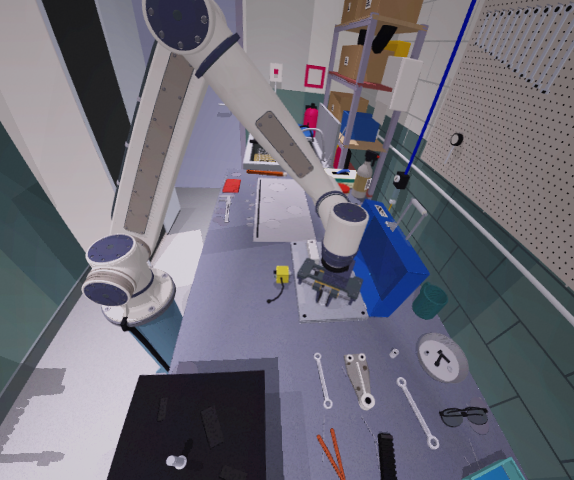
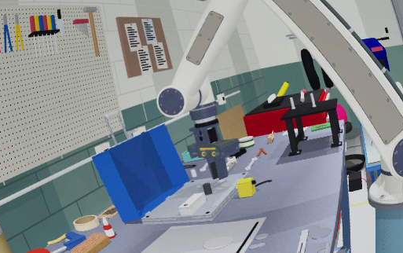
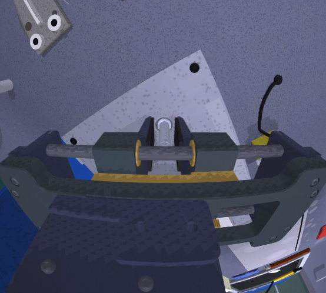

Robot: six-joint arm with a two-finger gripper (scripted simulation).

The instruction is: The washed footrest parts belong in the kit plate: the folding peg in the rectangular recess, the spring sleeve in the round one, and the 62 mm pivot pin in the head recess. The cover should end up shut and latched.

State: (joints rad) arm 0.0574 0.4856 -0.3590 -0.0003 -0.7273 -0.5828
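My gripper (image 1: 327,295) (image 2: 217,171) (image 3: 163,137) hangs low over the near end of the grey kit plate (image 1: 329,289) (image 2: 190,202), open and holding nothing. A silver pivot pin (image 3: 163,135) stands between the parted fingers, over the plate. On the plate the dark spring sleeve (image 2: 207,188) stands upright and the pale block-shaped folding peg (image 2: 191,204) lies beyond it. The blue cover (image 1: 388,258) (image 2: 143,171) stands open along the wall side of the plate.
Behind the plate lie a white sheet (image 1: 282,209) and shelving (image 1: 367,93). A yellow box with a cable (image 1: 281,275) (image 2: 246,186) sits beside the plate. Wrenches (image 1: 417,411), a bracket (image 1: 360,380) and a round dish (image 1: 441,356) lie nearer the side camera, by a black stand (image 1: 194,423).
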